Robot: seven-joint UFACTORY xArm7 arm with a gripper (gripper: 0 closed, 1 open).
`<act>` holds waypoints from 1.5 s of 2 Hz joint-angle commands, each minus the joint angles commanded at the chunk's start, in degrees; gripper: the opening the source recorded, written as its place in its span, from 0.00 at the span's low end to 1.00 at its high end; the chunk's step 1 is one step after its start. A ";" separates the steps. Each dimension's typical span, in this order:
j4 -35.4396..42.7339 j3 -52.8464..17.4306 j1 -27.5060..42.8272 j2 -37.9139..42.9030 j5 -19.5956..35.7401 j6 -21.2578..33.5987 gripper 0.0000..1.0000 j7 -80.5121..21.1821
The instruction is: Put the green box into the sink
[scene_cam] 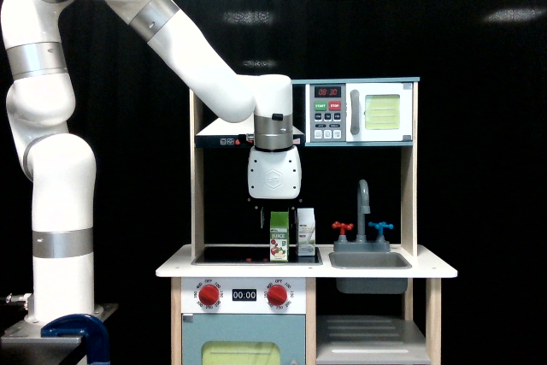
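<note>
The white robot arm [61, 167] occupies the exterior view's left, rising from a base at the lower left corner, bending high and reaching down and across to the toy kitchen [306, 297], a white and pale wood unit against a black backdrop. The kitchen carries a white counter [175, 269] with a black stovetop panel [231, 255] toward the exterior view's left and the sink [369, 260], a grey rectangular basin, toward the exterior view's right. A toy microwave [359, 113] with a red digital display sits on the upper shelf above the sink. Below the counter, two red knobs [208, 295] flank a small timer reading 00:00. A grey gooseneck faucet [363, 203] stands behind the sink with a red tap handle [342, 228] and a blue tap handle [380, 228] on either side of it. The green box [279, 237], marked JUICE with a red fruit picture on its front, stands upright on the stovetop panel, near its right edge and well apart from the sink. A white and grey carton [306, 232] stands upright just beside it on the side nearer the sink. The gripper [277, 214] points straight down directly above the green box, its dark fingers spread and straddling the gabled top of the box; whether the fingers touch the box cannot be determined from this view.
</note>
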 joint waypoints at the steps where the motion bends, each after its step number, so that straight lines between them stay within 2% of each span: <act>1: 1.13 3.18 1.33 3.89 2.72 -3.22 1.00 1.73; 2: 2.68 3.82 1.25 5.74 3.50 -3.46 0.00 1.62; 3: 5.67 3.18 -1.64 3.31 0.85 2.36 0.00 1.39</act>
